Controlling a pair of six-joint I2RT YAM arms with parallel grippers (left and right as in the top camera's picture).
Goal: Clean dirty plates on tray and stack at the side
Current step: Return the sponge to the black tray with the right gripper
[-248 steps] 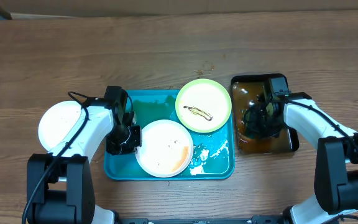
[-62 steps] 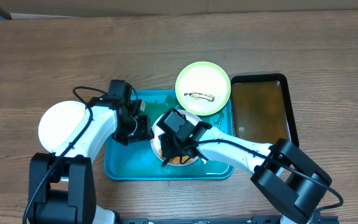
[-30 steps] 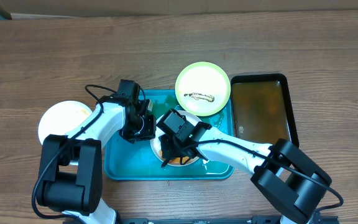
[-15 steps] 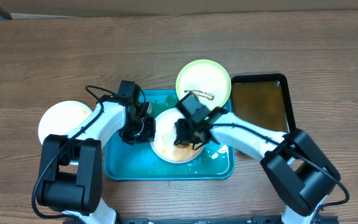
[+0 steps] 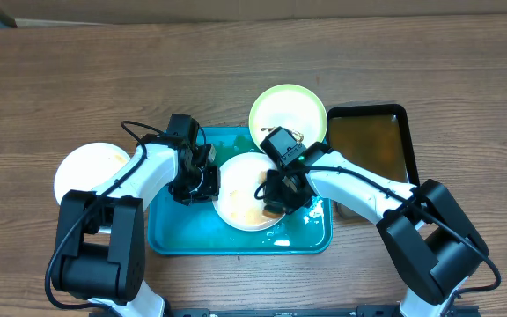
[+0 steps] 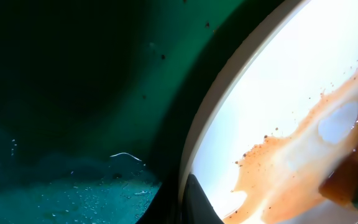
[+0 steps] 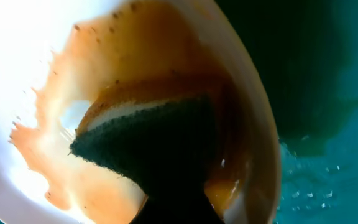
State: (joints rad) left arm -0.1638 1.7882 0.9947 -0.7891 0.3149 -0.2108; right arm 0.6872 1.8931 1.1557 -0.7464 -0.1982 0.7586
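- While the left gripper (image 5: 202, 183) pinches the left rim of a white plate (image 5: 238, 201), closed narrow over the edge with one dark fingertip (image 6: 194, 199) showing on the inner side, the plate lies in the middle of the turquoise tray (image 5: 170, 231) on the wooden worktop (image 5: 236, 70).
- Pressing down on the right half of the same plate, the right gripper (image 5: 275, 194) is clamped on a sponge (image 7: 148, 146). The right wrist view shows its dark green scouring face and a yellow layer behind it.
- Brown sauce (image 6: 291, 168) spreads in a thin wash over the right and near part of the plate, with specks scattered toward the clean white middle. The sponge sits in the thickest of it, close against the rim.
- At the far right corner of the turquoise tray rests a white plate (image 5: 293, 107) with a green rim, overhanging the tray's far edge. The right arm (image 5: 350, 180) crosses its near side, and a trace of brown smear shows beside the arm.
- Left of the turquoise tray, directly on the worktop and well apart from the other two, lies a second white plate (image 5: 77, 176), partly covered by the left arm (image 5: 139, 176).
- Just right of the turquoise tray stands a black tray (image 5: 372, 141) holding brownish water.
- Droplets wet the floor of the turquoise tray, and a patch of white foam (image 5: 282, 242) lies by the white plate's near right edge.
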